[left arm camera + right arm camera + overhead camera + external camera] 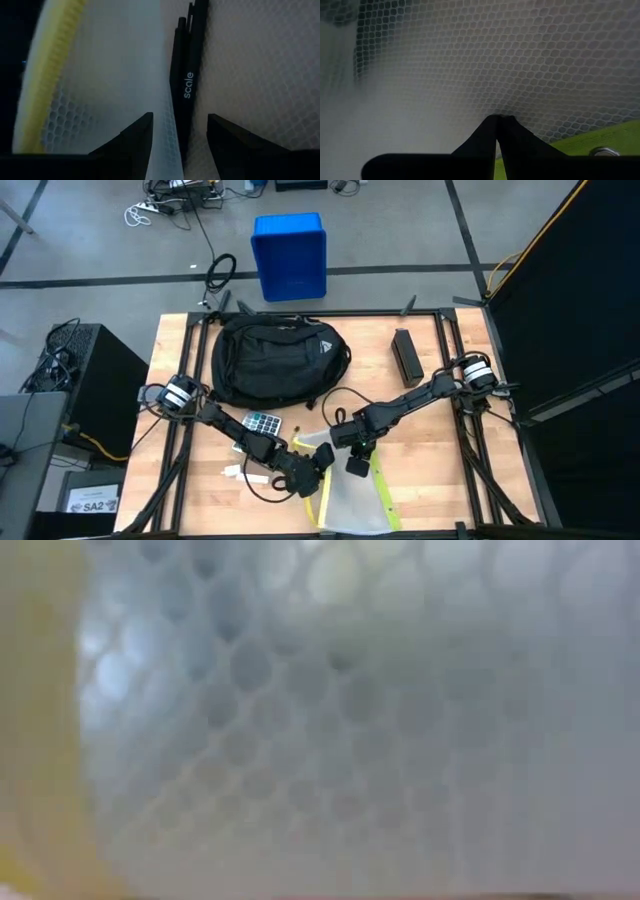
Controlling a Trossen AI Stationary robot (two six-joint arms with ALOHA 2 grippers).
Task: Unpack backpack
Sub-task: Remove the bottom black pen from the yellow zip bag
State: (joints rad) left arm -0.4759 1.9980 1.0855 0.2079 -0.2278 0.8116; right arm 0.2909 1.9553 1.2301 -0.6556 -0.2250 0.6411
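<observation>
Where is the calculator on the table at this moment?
In the high view, the calculator lies on the table's left half, just in front of the backpack and beside the left arm.

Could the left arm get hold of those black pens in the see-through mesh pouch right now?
Probably yes. The left gripper is open, its fingers either side of the black pens inside the pale mesh pouch, nothing between. The shut right gripper pinches the mesh.

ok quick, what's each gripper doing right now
left gripper: open, fingers either side of black pens at the mesh pouch, not closed on them.
right gripper: shut, pinching the mesh pouch.
</observation>
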